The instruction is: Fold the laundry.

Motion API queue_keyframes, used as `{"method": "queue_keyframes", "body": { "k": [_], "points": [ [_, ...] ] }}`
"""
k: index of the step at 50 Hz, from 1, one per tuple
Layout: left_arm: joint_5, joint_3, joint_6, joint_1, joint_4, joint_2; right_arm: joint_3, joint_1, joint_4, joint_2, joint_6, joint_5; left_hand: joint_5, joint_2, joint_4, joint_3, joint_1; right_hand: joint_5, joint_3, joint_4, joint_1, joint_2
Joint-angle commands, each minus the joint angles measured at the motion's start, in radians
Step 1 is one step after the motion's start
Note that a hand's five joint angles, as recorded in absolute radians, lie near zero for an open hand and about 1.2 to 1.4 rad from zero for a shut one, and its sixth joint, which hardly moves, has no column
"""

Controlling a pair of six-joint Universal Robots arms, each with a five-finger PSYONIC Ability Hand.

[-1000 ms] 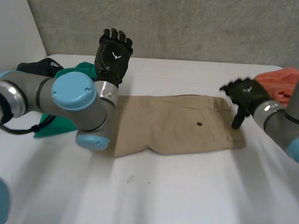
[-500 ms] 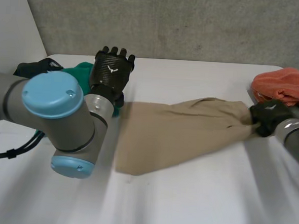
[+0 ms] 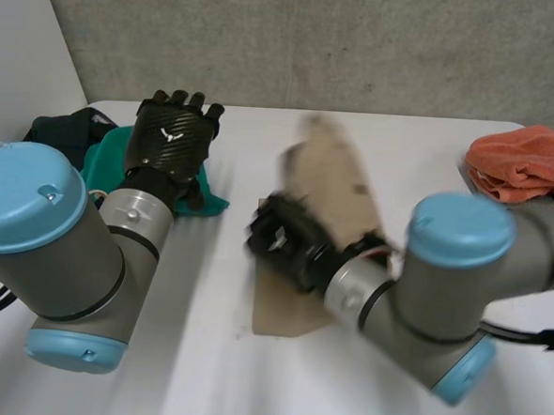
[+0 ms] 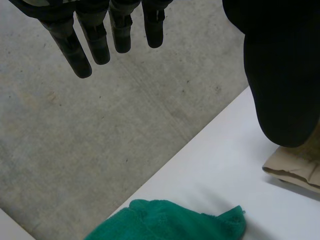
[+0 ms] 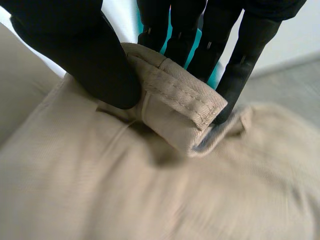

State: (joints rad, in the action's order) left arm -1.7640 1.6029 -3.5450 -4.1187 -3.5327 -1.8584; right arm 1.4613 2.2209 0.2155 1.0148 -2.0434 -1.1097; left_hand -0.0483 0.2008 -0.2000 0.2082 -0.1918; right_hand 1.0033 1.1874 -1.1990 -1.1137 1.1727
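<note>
1. The tan garment [image 3: 333,187] lies on the middle of the white desk [image 3: 200,382]. It sits between the green cloth [image 3: 106,159] and the orange cloth [image 3: 529,162], running from the far side towards the near side.
2. The right hand [image 3: 284,241] is at the garment's edge on the side nearer the green cloth, about halfway along its length. The right arm reaches across the cloth to get there.
3. In the right wrist view the right hand [image 5: 75,50] grips the tan garment [image 5: 150,190]. A thick, stitched, doubled-over edge is pinched between the thumb on one side and the fingers [image 5: 200,45] on the other. The rest of the cloth spreads out beneath the palm.
4. The left hand [image 3: 173,140] is raised above the green cloth, near the desk's far left part and well apart from the tan garment. It holds nothing.
5. In the left wrist view the left hand [image 4: 280,75] is spread wide. Its fingers [image 4: 95,40] are straight and its thumb stands well away from them. The green cloth [image 4: 165,222] lies on the desk below the fingertips, and a corner of the tan garment [image 4: 295,162] shows just beyond the thumb.
6. The orange cloth is bunched at the desk's far right corner, untouched.
7. A dark cloth [image 3: 61,128] lies just beside the green cloth at the desk's left edge.
8. A grey concrete wall [image 3: 362,43] stands behind the desk.
</note>
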Motion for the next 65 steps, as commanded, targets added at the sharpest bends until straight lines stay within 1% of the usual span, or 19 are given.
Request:
{"method": "queue_keyframes", "body": {
  "k": [1, 4, 8, 9, 12, 13, 16, 20, 23, 28, 31, 39, 43, 48, 53, 56, 60, 64, 65],
  "points": [
    [0.001, -0.003, 0.009, -0.008, -0.006, 0.005, 0.017, 0.034, -0.019, -0.033, 0.057, 0.033, 0.048, -0.026, 0.025, -0.034, 0.017, -1.003, -1.013, 1.024, 0.939, -0.998],
    [0.003, -0.032, 0.008, -0.011, -0.011, 0.004, 0.017, 0.013, -0.019, 0.013, -0.064, 0.037, 0.048, -0.026, 0.025, -0.034, 0.017, -1.003, -1.013, 1.024, 0.939, -0.998],
    [-0.006, -0.124, 0.009, -0.003, -0.011, -0.011, 0.019, -0.078, -0.016, 0.132, -0.419, 0.025, 0.048, -0.026, 0.025, -0.034, 0.017, -1.003, -1.013, 1.024, 0.939, -0.998],
    [-0.006, -0.144, 0.012, -0.002, -0.011, -0.015, 0.013, -0.113, -0.015, 0.163, -0.586, 0.021, 0.048, -0.026, 0.025, -0.034, 0.017, -1.003, -1.013, 1.024, 0.939, -0.998],
    [-0.006, -0.222, 0.05, 0.012, 0.001, -0.067, 0.002, -0.165, -0.021, 0.194, -0.815, 0.005, 0.048, -0.026, 0.025, -0.034, 0.017, -1.003, -1.013, 1.024, 0.939, -0.998],
    [-0.006, -0.26, 0.081, 0.03, 0.012, -0.1, -0.012, -0.203, -0.033, 0.203, -0.93, -0.008, 0.042, -0.02, 0.019, -0.027, 0.011, -1.003, -1.013, 1.024, 0.939, -0.998],
    [-0.006, -0.31, 0.124, 0.08, 0.057, -0.143, -0.036, -0.259, -0.077, 0.209, -1.02, -0.021, 0.021, 0.001, -0.002, -0.007, -0.01, -1.003, -1.013, 1.024, 0.939, -0.998],
    [-0.015, -0.386, 0.181, 0.159, 0.173, -0.226, -0.139, -0.313, -0.247, 0.151, -1.002, -0.016, 0.006, 0.016, -0.016, 0.008, -0.024, -1.003, -1.013, 1.024, 0.939, -0.998],
    [-0.044, -0.411, 0.204, 0.178, 0.218, -0.26, -0.222, -0.311, -0.332, 0.078, -0.959, -0.024, 0.001, 0.022, -0.022, 0.014, -0.03, -1.003, -1.013, 1.024, 0.939, -0.998],
    [-0.162, -0.451, 0.276, 0.222, 0.285, -0.33, -0.375, -0.311, -0.459, -0.06, -0.853, -0.03, -0.023, 0.045, -0.046, 0.038, -0.054, -1.003, -1.013, 1.024, 0.939, -0.998],
    [-0.189, -0.455, 0.293, 0.239, 0.314, -0.369, -0.412, -0.311, -0.493, -0.116, -0.825, -0.032, -0.023, 0.045, -0.046, 0.038, -0.054, -1.003, -1.013, 1.024, 0.939, -0.998],
    [-0.192, -0.457, 0.298, 0.239, 0.416, -0.495, -0.443, -0.308, -0.544, -0.254, -0.704, -0.045, -0.011, 0.033, -0.034, 0.026, -0.042, -1.003, -1.013, 1.024, 0.939, -0.998],
    [-0.189, -0.459, 0.291, 0.235, 0.437, -0.504, -0.435, -0.307, -0.536, -0.283, -0.627, -0.102, 0.003, 0.019, -0.019, 0.011, -0.028, -1.003, -1.013, 1.024, 0.939, -0.998],
    [-0.181, -0.477, 0.287, 0.232, 0.485, -0.502, -0.424, -0.303, -0.507, -0.271, -0.538, -0.176, -0.008, 0.03, -0.031, 0.023, -0.039, -1.003, -1.013, 1.024, 0.939, -0.998],
    [-0.143, -0.514, 0.291, 0.219, 0.572, -0.492, -0.353, -0.303, -0.411, -0.184, -0.534, -0.18, 0.003, 0.019, -0.019, 0.011, -0.028, -1.003, -1.013, 1.024, 0.939, -0.998],
    [-0.12, -0.531, 0.291, 0.215, 0.583, -0.481, -0.297, -0.303, -0.364, -0.127, -0.538, -0.179, 0.021, 0.001, -0.002, -0.006, -0.01, -1.003, -1.013, 1.024, 0.939, -0.998],
    [-0.084, -0.555, 0.285, 0.199, 0.58, -0.394, -0.17, -0.303, -0.269, -0.049, -0.54, -0.185, 0.021, 0.001, -0.002, -0.006, -0.01, -1.003, -1.013, 1.024, 0.939, -0.998],
    [-0.002, -0.581, 0.284, 0.161, 0.574, -0.295, 0.011, -0.297, -0.138, 0.04, -0.541, -0.18, 0.015, 0.007, -0.008, -0.001, -0.016, -1.003, -1.013, 1.024, 0.939, -0.998],
    [0.059, -0.595, 0.279, 0.146, 0.571, -0.271, 0.092, -0.294, -0.083, 0.094, -0.541, -0.176, 0.015, 0.007, -0.008, -0.001, -0.016, -1.003, -1.013, 1.024, 0.939, -0.998]
  ]
}}
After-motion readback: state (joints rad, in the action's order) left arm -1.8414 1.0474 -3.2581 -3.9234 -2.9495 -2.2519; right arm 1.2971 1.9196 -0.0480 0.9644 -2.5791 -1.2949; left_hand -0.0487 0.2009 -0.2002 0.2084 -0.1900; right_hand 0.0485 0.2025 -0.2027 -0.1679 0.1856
